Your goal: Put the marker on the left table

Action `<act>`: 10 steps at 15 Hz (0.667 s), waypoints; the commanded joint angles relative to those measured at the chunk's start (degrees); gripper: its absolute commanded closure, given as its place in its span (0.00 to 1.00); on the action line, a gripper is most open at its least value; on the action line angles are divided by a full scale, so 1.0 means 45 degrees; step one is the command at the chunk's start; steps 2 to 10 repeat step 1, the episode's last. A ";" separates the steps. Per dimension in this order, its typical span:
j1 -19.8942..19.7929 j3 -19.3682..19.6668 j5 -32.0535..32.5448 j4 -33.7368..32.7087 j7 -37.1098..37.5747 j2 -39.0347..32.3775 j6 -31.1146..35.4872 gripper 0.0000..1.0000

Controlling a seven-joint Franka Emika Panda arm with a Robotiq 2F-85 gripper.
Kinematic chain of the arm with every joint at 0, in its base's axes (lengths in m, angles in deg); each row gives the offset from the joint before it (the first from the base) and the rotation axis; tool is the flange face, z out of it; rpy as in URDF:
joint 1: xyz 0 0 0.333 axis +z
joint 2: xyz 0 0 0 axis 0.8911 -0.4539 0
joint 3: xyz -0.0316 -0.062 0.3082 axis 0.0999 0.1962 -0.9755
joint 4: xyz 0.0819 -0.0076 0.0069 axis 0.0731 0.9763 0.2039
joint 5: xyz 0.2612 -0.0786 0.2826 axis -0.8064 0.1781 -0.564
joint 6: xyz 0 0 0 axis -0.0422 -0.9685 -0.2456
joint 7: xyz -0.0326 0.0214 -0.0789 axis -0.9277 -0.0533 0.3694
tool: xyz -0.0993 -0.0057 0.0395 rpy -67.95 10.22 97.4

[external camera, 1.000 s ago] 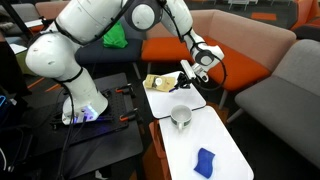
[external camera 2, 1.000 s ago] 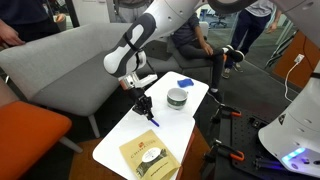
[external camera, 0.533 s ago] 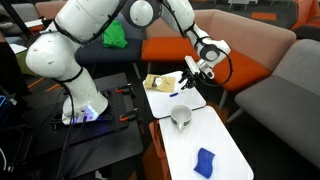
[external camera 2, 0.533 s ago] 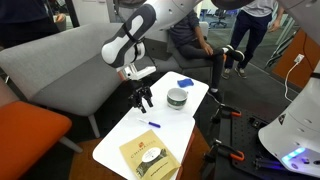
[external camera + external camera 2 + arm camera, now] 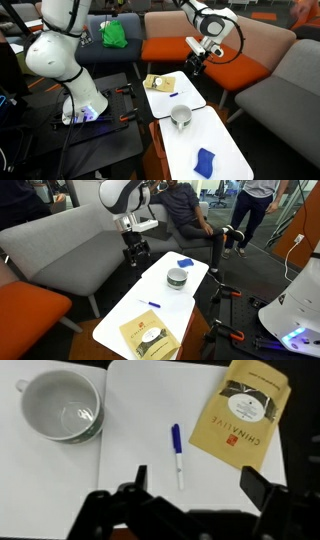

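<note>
The marker (image 5: 177, 455), a thin stick with a blue cap and a white body, lies flat on the white table (image 5: 140, 420) in the wrist view, between the white cup (image 5: 60, 408) and a tan packet (image 5: 242, 412). An exterior view also shows the marker (image 5: 150, 304) lying alone on the tabletop. My gripper (image 5: 200, 480) is open and empty, its jaws spread wide above the marker. In both exterior views the gripper (image 5: 196, 62) (image 5: 136, 256) hangs well above the table.
A blue cloth lump (image 5: 205, 161) lies on the adjoining white table beyond the cup (image 5: 181, 117). The packet (image 5: 158, 83) sits at the other end. An orange sofa (image 5: 200, 50) and a grey sofa (image 5: 60, 250) flank the tables. A person sits behind (image 5: 185, 205).
The gripper went from shut on the marker just above the table to open. The marker now lies on the table, and the arm has risen away from it.
</note>
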 commanded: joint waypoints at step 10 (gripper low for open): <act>0.0057 0.0142 0.0121 0.2955 -0.0535 0.2774 0.1498 0.00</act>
